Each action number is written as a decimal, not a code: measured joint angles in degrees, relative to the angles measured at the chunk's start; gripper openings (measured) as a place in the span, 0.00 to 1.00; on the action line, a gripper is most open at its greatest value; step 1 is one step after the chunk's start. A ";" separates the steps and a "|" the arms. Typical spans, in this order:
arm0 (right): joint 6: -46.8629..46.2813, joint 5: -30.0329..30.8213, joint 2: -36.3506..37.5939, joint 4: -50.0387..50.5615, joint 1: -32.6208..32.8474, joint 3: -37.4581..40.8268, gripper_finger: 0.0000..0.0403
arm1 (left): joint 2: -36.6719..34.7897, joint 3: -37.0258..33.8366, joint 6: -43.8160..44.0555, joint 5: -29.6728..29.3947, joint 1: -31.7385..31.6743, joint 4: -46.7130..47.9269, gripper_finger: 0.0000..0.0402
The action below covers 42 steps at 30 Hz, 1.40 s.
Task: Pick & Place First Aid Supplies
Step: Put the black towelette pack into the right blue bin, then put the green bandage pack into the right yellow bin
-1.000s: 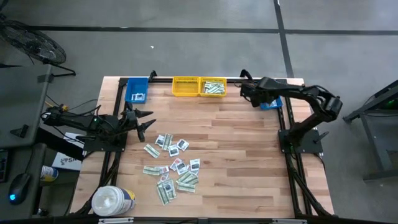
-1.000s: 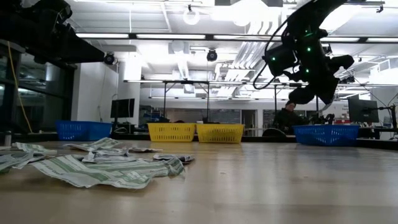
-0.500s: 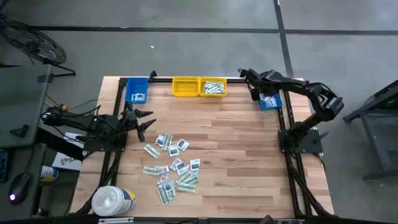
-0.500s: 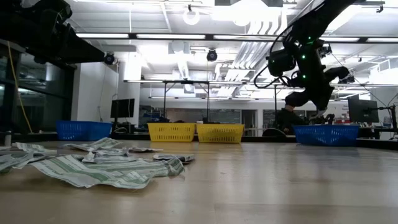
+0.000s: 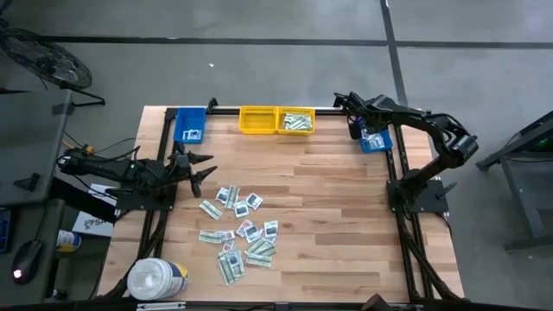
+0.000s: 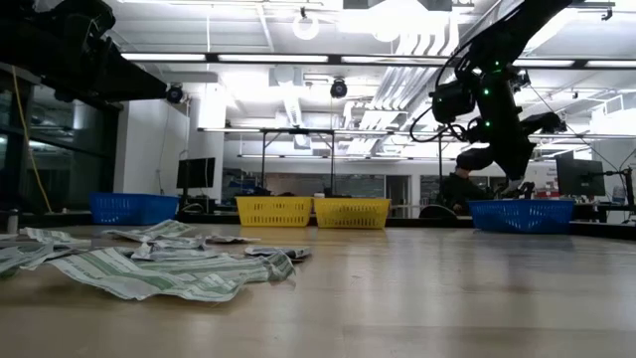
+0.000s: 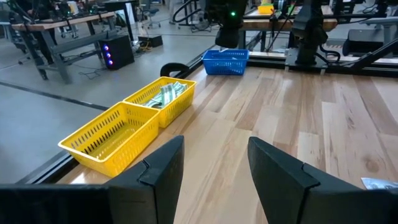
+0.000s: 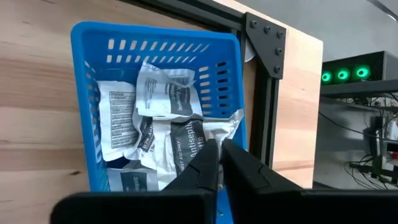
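Across the wooden table (image 5: 328,190), loose white and green-striped paper packets (image 5: 242,229) lie near the waiting, spread-fingered left gripper (image 5: 197,168), while the right gripper (image 8: 217,158), pinched on a white antiseptic packet (image 8: 186,146), hovers inside the blue plastic bin (image 8: 84,93); releasing looks next.

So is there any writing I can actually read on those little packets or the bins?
"Antiseptic": on a white packet in the right blue bin, partly hidden by the right gripper.
Other packets' print: too small to read.
Table packets, white tub: print unreadable.
Yellow bins: no writing seen.
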State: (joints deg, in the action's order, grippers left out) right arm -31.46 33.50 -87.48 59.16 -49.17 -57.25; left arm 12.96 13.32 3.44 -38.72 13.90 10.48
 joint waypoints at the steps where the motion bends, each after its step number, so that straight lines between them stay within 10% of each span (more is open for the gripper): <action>1: -0.09 0.19 0.00 -0.09 0.00 0.00 0.03 | 0.01 0.00 0.02 0.02 0.00 0.00 0.44; 13: -1.01 1.09 0.00 -2.07 0.60 0.00 0.34 | 0.01 0.00 0.02 0.02 -0.01 0.00 0.44; 23: 3.05 6.99 3.27 -9.97 9.72 0.00 0.37 | 0.00 0.00 -0.16 -0.40 0.01 0.06 0.44; 42: 27.34 -22.09 -4.62 -54.90 33.29 -0.02 0.37 | 0.00 0.00 -0.17 -0.86 -0.01 0.13 0.44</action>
State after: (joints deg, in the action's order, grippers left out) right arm -4.12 11.40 -92.10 4.25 -15.88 -57.28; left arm 12.96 13.32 3.27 -39.57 13.89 10.61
